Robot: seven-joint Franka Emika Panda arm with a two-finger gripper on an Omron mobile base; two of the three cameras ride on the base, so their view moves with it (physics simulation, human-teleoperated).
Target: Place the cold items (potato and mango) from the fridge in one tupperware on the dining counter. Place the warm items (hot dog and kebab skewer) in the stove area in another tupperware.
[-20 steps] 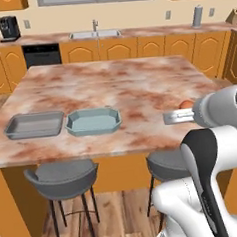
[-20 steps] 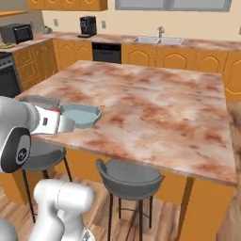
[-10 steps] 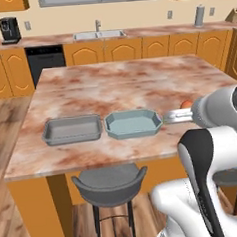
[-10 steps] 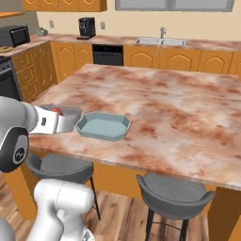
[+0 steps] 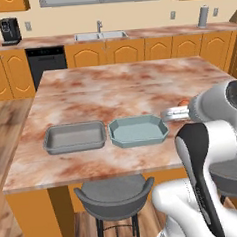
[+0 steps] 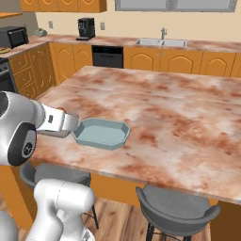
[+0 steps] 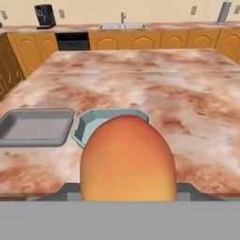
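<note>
The fingers (image 5: 171, 113) hold the mango (image 7: 127, 158) clamped between them, above the bench (image 5: 123, 90) edge, just beside the light-blue tupperware (image 5: 138, 130); a grey tupperware (image 5: 74, 136) sits next to it.

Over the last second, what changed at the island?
The base drove left along the dining counter, so both tupperwares slid right in view: grey one, teal one. Neither moved on the counter. The gripper still holds the mango short of the teal one. Nothing released.
</note>
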